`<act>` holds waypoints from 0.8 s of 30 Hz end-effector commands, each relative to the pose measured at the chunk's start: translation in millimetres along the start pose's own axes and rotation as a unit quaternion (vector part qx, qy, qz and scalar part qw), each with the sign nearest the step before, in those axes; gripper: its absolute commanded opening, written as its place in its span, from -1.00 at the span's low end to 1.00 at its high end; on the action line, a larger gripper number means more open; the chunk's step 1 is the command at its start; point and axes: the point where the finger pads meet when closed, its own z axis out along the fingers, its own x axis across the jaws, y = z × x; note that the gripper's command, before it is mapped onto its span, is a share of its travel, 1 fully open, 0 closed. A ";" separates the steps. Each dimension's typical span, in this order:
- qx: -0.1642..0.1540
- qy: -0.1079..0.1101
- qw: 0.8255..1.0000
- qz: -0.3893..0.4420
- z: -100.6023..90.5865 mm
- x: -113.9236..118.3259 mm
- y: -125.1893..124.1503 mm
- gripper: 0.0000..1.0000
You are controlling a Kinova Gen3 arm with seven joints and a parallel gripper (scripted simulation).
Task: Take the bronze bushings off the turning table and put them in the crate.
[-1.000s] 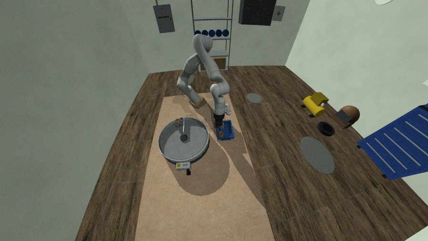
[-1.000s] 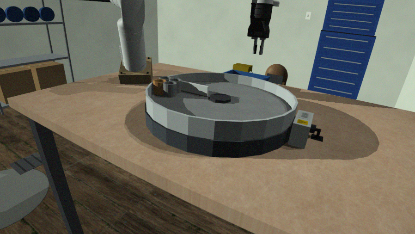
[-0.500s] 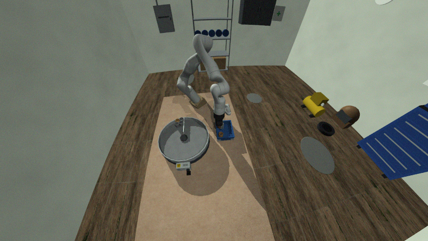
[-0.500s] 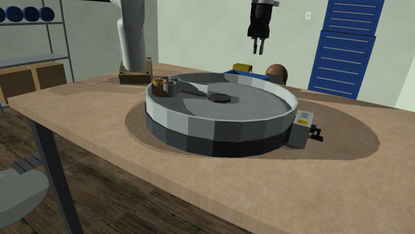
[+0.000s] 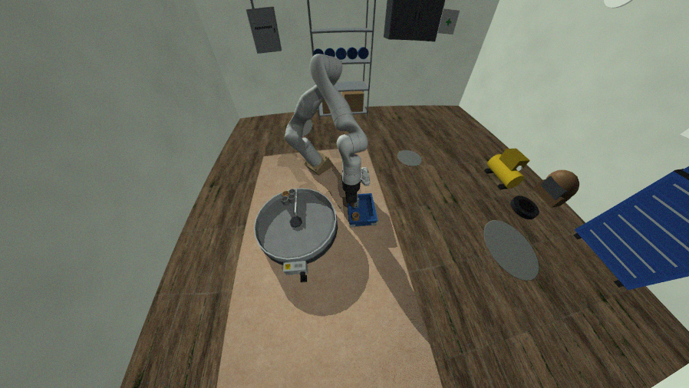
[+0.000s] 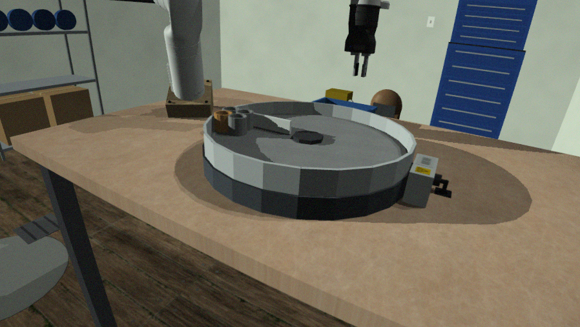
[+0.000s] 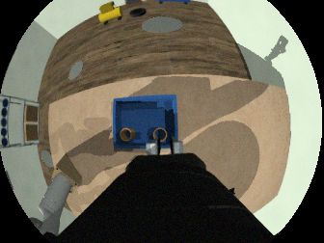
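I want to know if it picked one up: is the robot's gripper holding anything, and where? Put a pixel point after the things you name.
Nothing is held: the gripper (image 6: 359, 75) (image 7: 165, 143) has its fingers apart, with only a gap between them.

The round turning table (image 5: 269, 250) (image 6: 279, 174) is grey, the rectangular plastic crate (image 5: 374, 212) (image 6: 352, 106) (image 7: 116, 118) blue, the long-grained wooden floor (image 5: 448, 308) (image 6: 162, 280) (image 7: 111, 58) brown.

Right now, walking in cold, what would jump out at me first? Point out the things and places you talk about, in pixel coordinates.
Probably the big round grey turning table (image 5: 315, 236) (image 6: 336, 152), walled like a shallow tub, with a few small rings bunched at its edge, one of them orange-brown. Next, the pale jointed arm (image 5: 329, 84) (image 6: 184, 52) rising behind it, its black gripper (image 5: 354, 205) (image 6: 359, 75) (image 7: 165, 143) pointing down above a bright blue crate (image 5: 374, 209) (image 6: 352, 105) (image 7: 116, 116).
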 end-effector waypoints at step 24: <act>0.000 -0.003 0.993 0.119 1.7 -39.8 91.8 -0.10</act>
